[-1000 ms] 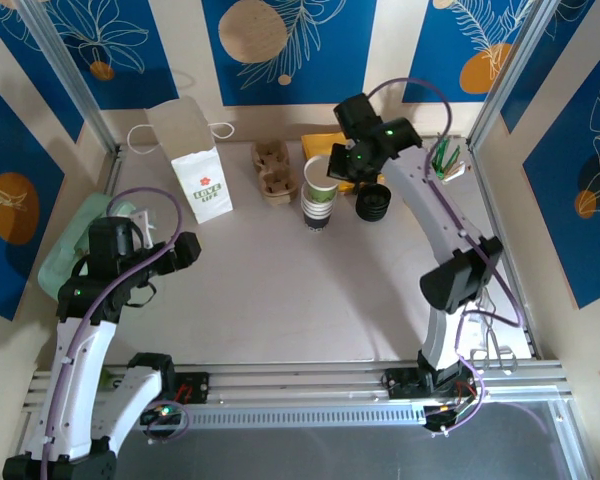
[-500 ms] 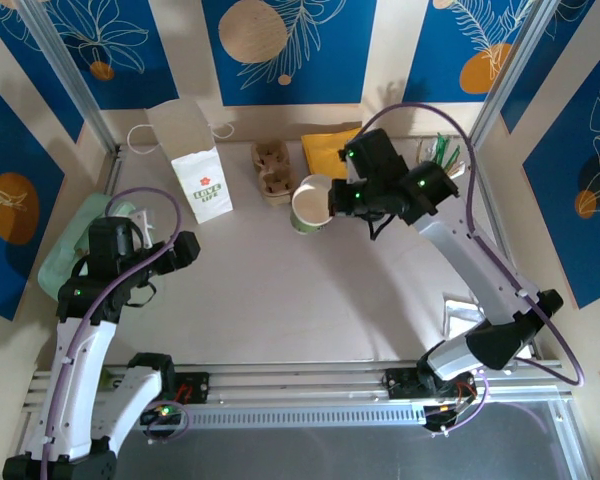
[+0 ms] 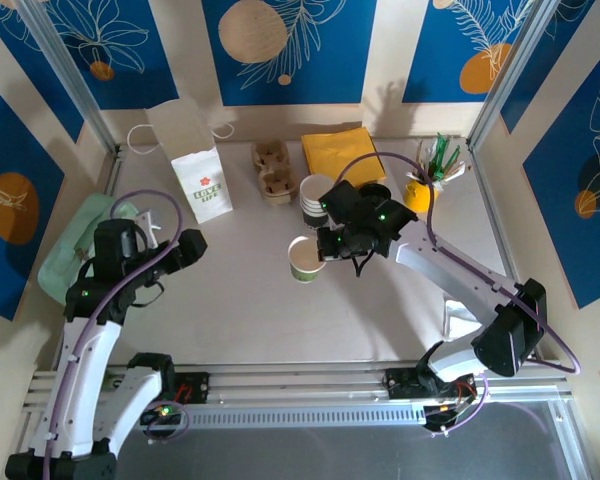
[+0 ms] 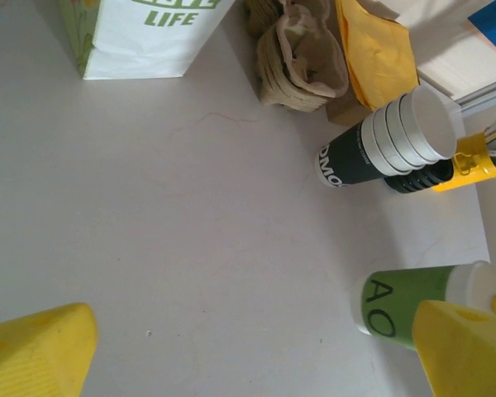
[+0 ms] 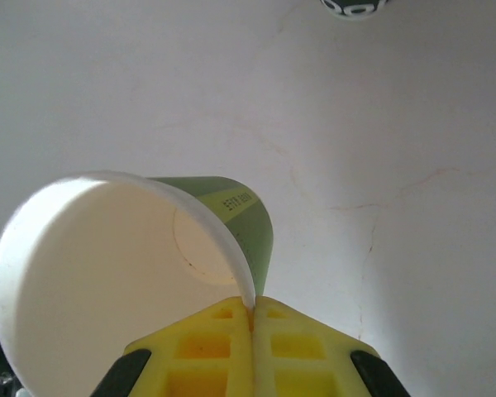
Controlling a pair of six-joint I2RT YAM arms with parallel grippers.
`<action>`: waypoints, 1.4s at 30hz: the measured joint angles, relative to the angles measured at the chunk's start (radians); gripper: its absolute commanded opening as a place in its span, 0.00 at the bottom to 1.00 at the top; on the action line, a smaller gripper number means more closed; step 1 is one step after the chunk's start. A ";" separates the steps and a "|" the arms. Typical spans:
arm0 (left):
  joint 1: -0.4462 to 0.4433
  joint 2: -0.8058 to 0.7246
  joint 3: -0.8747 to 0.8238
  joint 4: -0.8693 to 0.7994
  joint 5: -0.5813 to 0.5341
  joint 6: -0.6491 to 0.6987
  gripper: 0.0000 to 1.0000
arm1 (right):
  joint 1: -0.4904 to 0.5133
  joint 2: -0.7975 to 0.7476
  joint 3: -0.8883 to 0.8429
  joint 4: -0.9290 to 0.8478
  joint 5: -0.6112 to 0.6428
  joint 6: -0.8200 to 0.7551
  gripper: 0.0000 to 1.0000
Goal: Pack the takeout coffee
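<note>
Cup [image 3: 305, 260] nearer, rim in right pincer [image 5: 253, 313]

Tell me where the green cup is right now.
In the top view the green cup is at mid-table, just nearer the arms than the stack of cups. Its rim is pinched by the right gripper, jaws shut.

We find the table [image 3: 240, 305] bare across the middle and along the near side, with wide passage in front of the paper bag [image 3: 202, 180]. The back row is crowded: the bag, cup carriers [image 3: 273, 170], yellow napkins [image 3: 342, 152], the stack of cups [image 3: 313, 190] with black lids [image 4: 420, 176] just beside it, and a yellow stirrer holder [image 3: 417, 192]. A gap lies between bag and carriers. The green cup [image 3: 305, 260], pinched at its rim by the right gripper [image 5: 253, 310], is mid-table, and that arm bars the right half
</note>
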State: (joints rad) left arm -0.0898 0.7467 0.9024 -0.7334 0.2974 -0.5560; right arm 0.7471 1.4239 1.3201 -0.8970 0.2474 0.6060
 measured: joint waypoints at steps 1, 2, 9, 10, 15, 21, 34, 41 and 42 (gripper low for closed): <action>0.000 -0.001 -0.007 0.008 0.010 -0.007 0.97 | 0.000 0.000 -0.017 0.014 0.001 0.005 0.05; 0.000 -0.003 -0.013 0.016 0.017 -0.014 0.97 | 0.000 0.000 -0.032 0.027 0.003 0.007 0.05; 0.000 -0.007 -0.023 0.016 0.036 -0.008 0.99 | -0.001 0.005 -0.107 0.083 0.036 0.016 0.05; 0.000 -0.005 -0.023 0.013 0.036 0.000 0.99 | -0.001 0.008 -0.107 0.085 0.040 0.017 0.05; 0.000 0.014 -0.013 -0.006 0.037 0.031 0.99 | -0.003 0.034 -0.114 0.109 0.053 0.027 0.06; 0.000 0.030 -0.013 -0.006 0.052 0.039 0.98 | -0.009 0.064 -0.132 0.127 0.061 0.035 0.07; -0.016 0.062 -0.014 0.016 0.069 0.038 0.98 | -0.034 0.106 -0.158 0.153 0.055 0.047 0.10; -0.064 0.095 -0.025 0.049 0.069 0.037 0.98 | -0.040 0.119 -0.158 0.163 0.039 0.053 0.26; -0.075 0.101 -0.027 0.052 0.069 0.036 0.98 | -0.043 0.121 -0.158 0.165 0.033 0.053 0.29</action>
State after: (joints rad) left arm -0.1646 0.8478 0.8753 -0.6811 0.3660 -0.5198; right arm 0.7044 1.5452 1.1625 -0.7322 0.2806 0.6594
